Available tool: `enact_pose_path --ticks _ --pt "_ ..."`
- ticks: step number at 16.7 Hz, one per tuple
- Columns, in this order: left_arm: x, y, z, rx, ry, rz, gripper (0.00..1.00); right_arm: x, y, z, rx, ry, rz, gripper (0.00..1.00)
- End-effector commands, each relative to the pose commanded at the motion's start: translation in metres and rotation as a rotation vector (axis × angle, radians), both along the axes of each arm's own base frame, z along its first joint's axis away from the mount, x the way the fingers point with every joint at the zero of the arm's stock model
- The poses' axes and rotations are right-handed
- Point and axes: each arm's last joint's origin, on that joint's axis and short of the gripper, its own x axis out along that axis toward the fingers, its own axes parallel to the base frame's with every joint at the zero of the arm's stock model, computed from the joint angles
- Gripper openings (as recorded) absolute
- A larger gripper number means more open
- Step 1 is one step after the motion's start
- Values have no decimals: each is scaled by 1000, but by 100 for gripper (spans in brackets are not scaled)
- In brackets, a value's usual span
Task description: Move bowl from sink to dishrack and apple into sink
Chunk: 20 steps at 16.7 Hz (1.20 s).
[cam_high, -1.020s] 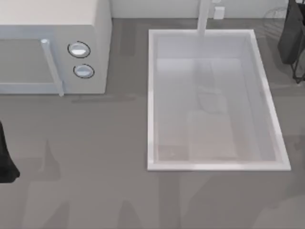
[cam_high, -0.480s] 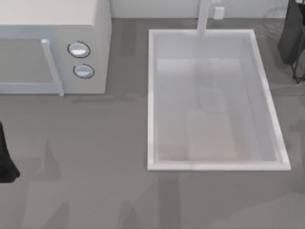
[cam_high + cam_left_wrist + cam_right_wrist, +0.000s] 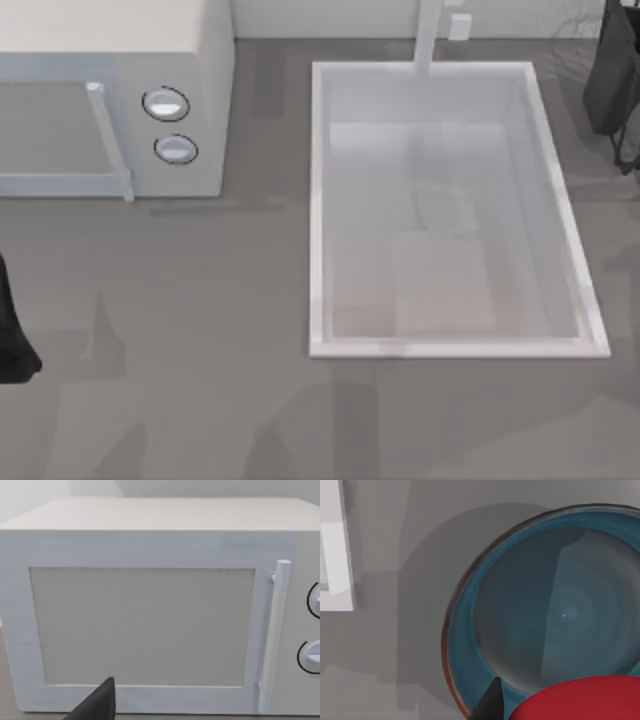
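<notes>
The blue bowl (image 3: 545, 610) sits upright on the grey counter, just past a corner of the white sink (image 3: 335, 555), and its dark inside holds nothing. In the right wrist view the red apple (image 3: 580, 697) lies close under the camera, overlapping the bowl's near rim. My right gripper (image 3: 575, 711) is shut on the apple, one dark fingertip (image 3: 492, 702) against its side. From above, the sink (image 3: 318, 200) has nothing in it, and my right arm (image 3: 612, 80) is out of view.
A white microwave (image 3: 110, 100) with two knobs stands at the back left. It faces my parked left gripper (image 3: 97, 705) at the left edge. Thin dark rack wires (image 3: 628, 158) show at the right edge. The faucet post (image 3: 428, 35) rises behind the sink.
A faint shadow on the sink floor has shifted slightly. My left arm has not visibly moved in the top view.
</notes>
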Motion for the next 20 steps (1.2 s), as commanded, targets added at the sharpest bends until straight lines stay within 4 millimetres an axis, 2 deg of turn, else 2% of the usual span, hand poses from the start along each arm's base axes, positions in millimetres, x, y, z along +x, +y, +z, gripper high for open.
enact_pose_path --ticks 3,6,9,12,16,20 --pt "0 0 0 0 0 0 100 12 15 -6 -58 -93 48 0" --pt "0 0 0 0 0 0 100 28 39 -15 -136 -253 101 0" --pt "0 0 0 0 0 0 100 43 72 -26 -206 -465 141 0" --pt "0 0 0 0 0 0 100 49 110 -33 -245 -706 161 0" --pt "0 0 0 0 0 0 100 38 161 -35 -227 -1030 144 0" --pt "0 0 0 0 0 0 100 12 201 -28 -138 -1302 82 0"
